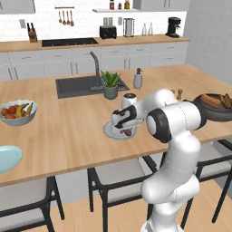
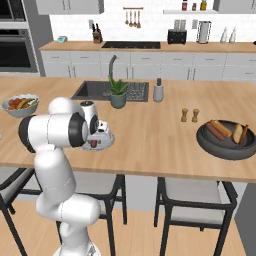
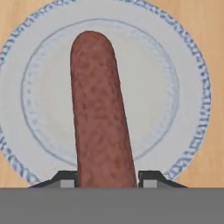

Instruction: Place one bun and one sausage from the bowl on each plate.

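Reddish-brown sausage (image 3: 101, 109) clamped in the gripper (image 3: 107, 178), over a plate (image 3: 183, 83).

Dark fingertips press either side of the sausage's near end; its length reaches out above the pale plate's centre. That plate sits on the wooden island counter (image 1: 68, 127), near its front edge. Well to the right lies the dark bowl (image 2: 220, 145), with buns and another sausage inside it.

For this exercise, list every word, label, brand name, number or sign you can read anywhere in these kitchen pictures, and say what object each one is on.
None: no readable text in any view.
The bottles on the wall shelf may carry labels, but they are too small and blurred to read.
The sausage in the gripper and the plate beneath it bear no writing; the plate's rim shows only a blue speckled pattern.
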